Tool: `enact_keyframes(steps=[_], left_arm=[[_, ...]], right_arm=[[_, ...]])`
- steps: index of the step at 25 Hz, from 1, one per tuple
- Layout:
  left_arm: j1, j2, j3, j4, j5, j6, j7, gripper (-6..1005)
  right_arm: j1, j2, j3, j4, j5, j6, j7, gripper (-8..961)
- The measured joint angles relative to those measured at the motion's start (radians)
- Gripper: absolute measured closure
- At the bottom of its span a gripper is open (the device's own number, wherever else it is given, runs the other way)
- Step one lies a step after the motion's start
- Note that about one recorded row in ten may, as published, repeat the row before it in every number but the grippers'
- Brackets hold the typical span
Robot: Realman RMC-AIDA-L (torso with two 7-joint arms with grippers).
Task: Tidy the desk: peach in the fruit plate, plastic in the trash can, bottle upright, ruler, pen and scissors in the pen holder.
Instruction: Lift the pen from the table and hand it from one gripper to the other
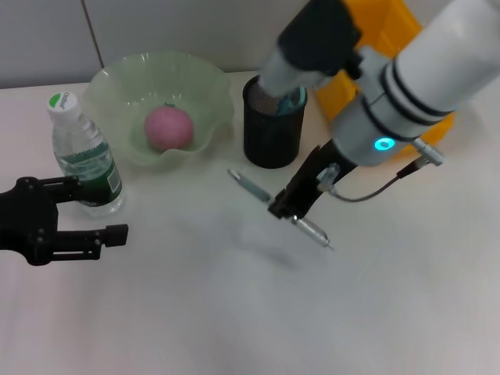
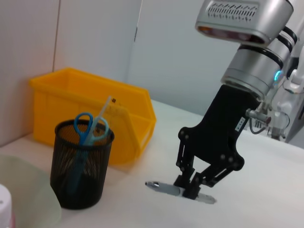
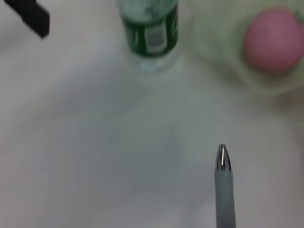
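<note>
White desk (image 1: 234, 312) fills most of head view, surface plain & matte w/ soft shadows, light even. Behind it a pale grey wall (image 1: 172, 31) made of flat panels, w/ a thin dark vertical seam at far left. Left wrist view shows same wall (image 2: 95, 42) in wide panels, w/ a narrow seam between two of them, meeting desk (image 2: 266, 190) edge
</note>
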Motion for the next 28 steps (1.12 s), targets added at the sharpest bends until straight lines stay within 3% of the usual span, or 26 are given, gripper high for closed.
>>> enact_keyframes(steps=[11,18,28], left_arm=[[0.003,0.001,-0.011,-0.071,-0.146,0.004,0.000,224],[0.011,-0.030,-0.012,-0.138,-0.280,-0.009,0.014,225],[-0.034,-0.036,0.019,-0.292,-0.373,0.032,0.095,226]], right_arm=[[-0.186,0.001,0.188,-0.113,0.249,0.012,-0.316,828],[-0.309,0.001,0.329,-0.050,0.590,-0.001,-0.653,828],[-0.343,-0.001,0.353,0.094,0.843,-0.113,-0.872,828]])
